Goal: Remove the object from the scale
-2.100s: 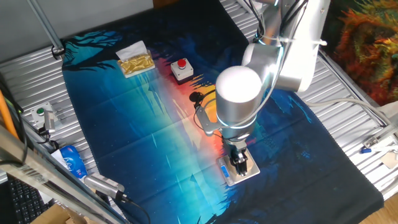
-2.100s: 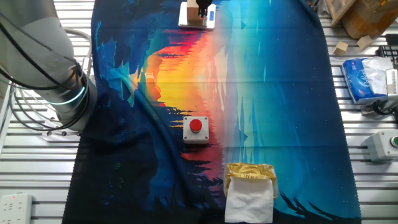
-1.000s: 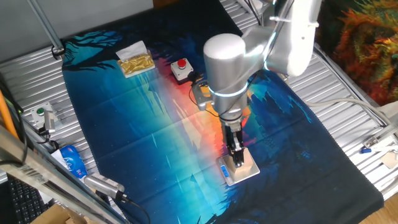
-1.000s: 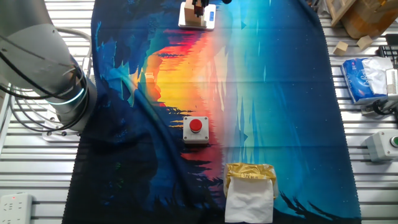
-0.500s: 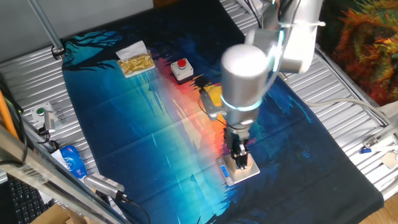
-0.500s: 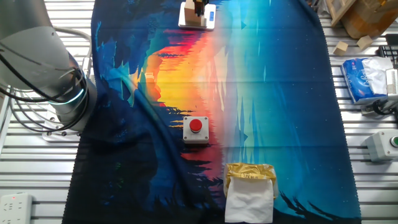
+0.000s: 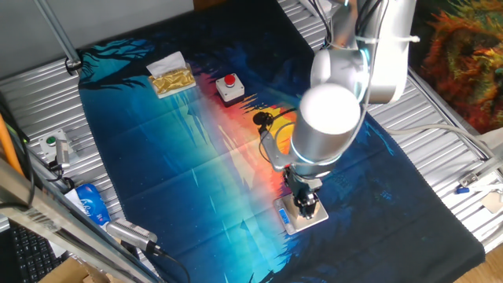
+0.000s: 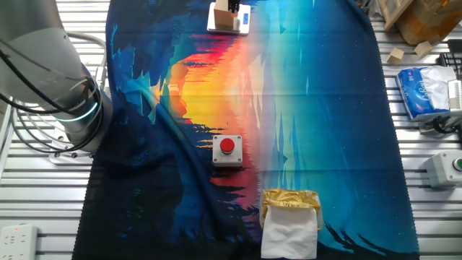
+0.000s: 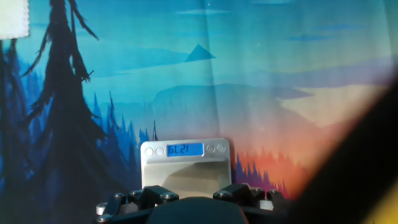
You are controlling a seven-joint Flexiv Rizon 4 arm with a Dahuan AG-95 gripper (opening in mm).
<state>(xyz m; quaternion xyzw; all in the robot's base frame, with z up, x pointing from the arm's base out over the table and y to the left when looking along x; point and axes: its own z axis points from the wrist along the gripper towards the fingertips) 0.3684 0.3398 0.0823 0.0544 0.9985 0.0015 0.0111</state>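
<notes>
The silver-grey scale [image 7: 291,223] lies on the near right part of the printed cloth, its blue display strip toward the left. The pale beige object [image 7: 317,211] sits on its plate. My gripper [image 7: 305,206] points straight down over the object, and the arm hides most of it. In the hand view the scale [image 9: 185,163] fills the bottom centre with its display lit. The object [image 9: 186,185] is hidden behind my dark gripper, whose two fingertips [image 9: 157,195] stand apart on either side of it. In the other fixed view the scale [image 8: 242,20], the object [image 8: 222,16] and my gripper [image 8: 234,6] are at the top edge.
A white box with a red button [image 7: 229,86] stands mid-cloth. A gold crinkled packet on white paper [image 7: 171,77] lies at the far left. Metal slat table edges, cables and a tissue pack [image 8: 422,87] surround the cloth.
The arm's elbow and wrist swung left, then back toward the right above the scale. The gripper stayed over the object. The object and scale have not moved.
</notes>
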